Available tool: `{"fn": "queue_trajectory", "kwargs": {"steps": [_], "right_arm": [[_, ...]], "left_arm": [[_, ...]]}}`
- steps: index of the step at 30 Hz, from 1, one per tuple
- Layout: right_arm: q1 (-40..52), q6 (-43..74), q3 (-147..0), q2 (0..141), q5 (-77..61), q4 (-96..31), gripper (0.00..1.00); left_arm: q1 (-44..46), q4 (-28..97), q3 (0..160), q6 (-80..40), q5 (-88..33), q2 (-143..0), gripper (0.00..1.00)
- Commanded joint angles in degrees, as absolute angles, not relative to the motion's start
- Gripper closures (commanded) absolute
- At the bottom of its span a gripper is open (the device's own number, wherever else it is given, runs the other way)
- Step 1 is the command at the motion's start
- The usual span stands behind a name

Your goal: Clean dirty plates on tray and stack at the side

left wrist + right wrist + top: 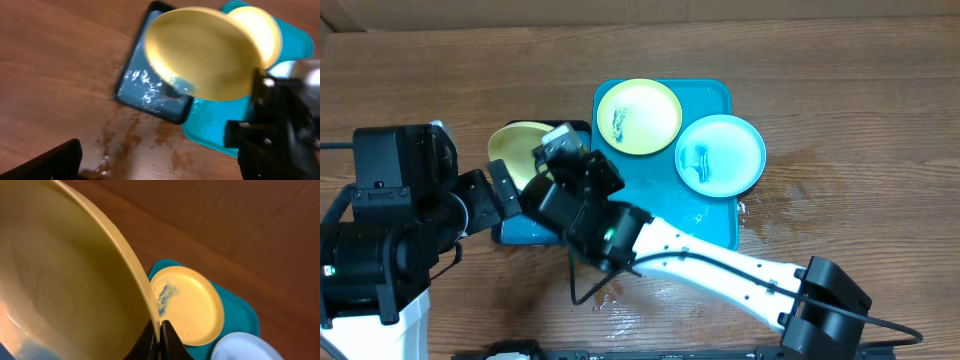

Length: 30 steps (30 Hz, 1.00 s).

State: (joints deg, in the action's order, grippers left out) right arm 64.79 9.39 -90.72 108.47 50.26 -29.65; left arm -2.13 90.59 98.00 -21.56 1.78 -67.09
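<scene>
Three smooth, round, shallow plates (pixel 638 116)

The left arm (pixel 390 230) is a chain of black, boxy joint housings on a white base link. A small green light (pixel 330 270) shows on it near the counter's left edge. The right arm (pixel 710 262) has a long white tube link between black joints. A thin black cable (pixel 573 285) loops off it, and its last block, by the front right corner, is black. Its fingertips (pixel 172 347) are thin, black and tapered.
</scene>
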Motion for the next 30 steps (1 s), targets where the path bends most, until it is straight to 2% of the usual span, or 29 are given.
{"fn": "queue_trajectory", "kwargs": {"steps": [1, 4, 11, 19, 30], "right_arm": [[65.87, 8.32, -92.71, 105.82, 59.31, -29.65, 0.96], [67.05, 5.98, -92.71, 105.73, 59.61, -29.45, 0.96], [68.88, 0.56, -92.71, 105.12, 63.26, -25.41, 0.96], [69.97, -7.92, -92.71, 104.84, 73.36, -16.80, 0.96], [70.08, -10.76, -92.71, 104.84, 73.43, -14.79, 0.96]], "left_arm": [[-4.25, 92.55, 102.98, -29.74, 10.85, -66.30, 0.00], [-7.14, 94.00, 107.53, -34.94, 14.13, -64.69, 0.00], [-9.02, 95.13, 109.89, -35.09, 20.12, -60.55, 0.00], [-9.02, 96.79, 109.60, -34.52, 19.90, -60.36, 0.00], [-9.02, 96.79, 109.60, -34.52, 19.90, -60.47, 0.00]]}}
